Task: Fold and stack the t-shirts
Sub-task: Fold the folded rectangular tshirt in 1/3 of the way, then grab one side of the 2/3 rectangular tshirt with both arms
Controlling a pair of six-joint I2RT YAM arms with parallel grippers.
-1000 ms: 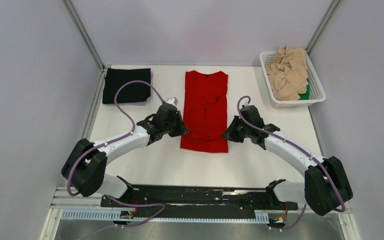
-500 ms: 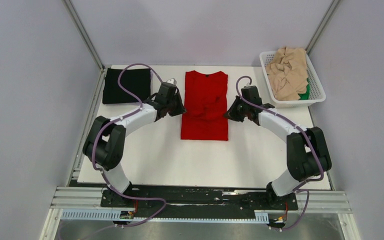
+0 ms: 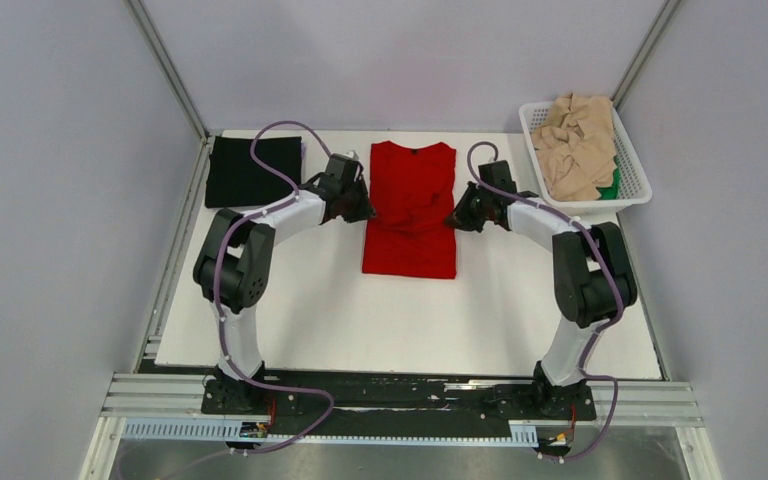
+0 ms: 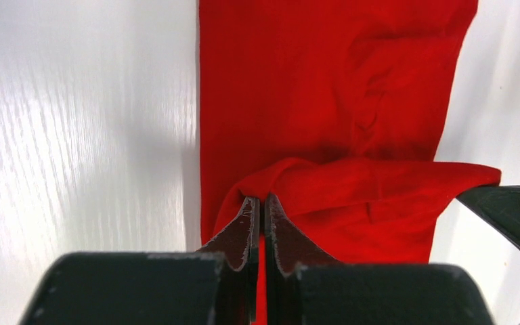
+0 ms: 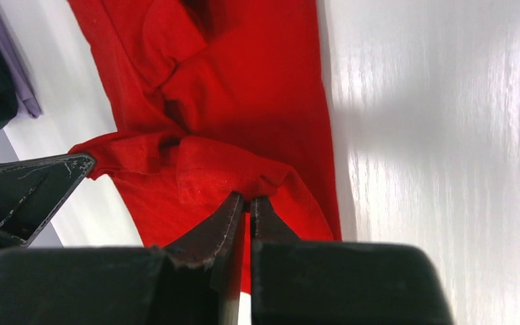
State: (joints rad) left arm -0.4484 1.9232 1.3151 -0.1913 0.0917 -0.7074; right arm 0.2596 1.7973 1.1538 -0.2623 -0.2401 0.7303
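Note:
A bright red t-shirt (image 3: 410, 210) lies lengthwise at the table's middle, sleeves folded in. My left gripper (image 3: 362, 211) is shut on a raised fold at its left edge, and my right gripper (image 3: 454, 220) is shut on the same fold at its right edge. In the left wrist view the jaws (image 4: 258, 200) pinch red cloth (image 4: 332, 81). In the right wrist view the jaws (image 5: 247, 200) pinch it too (image 5: 257, 101). A folded black t-shirt (image 3: 253, 170) lies at the back left. Beige t-shirts (image 3: 578, 140) and a green one (image 3: 612, 184) are in the basket.
The white lattice basket (image 3: 641, 190) stands at the back right corner. Grey walls and metal posts close in the table on three sides. A purple edge (image 5: 22, 91) shows beside the black shirt in the right wrist view.
Both grippers have moved away from the arm bases toward the shirt's collar, carrying the pinched red fold with them. The shirt's near end has shifted a little farther back.

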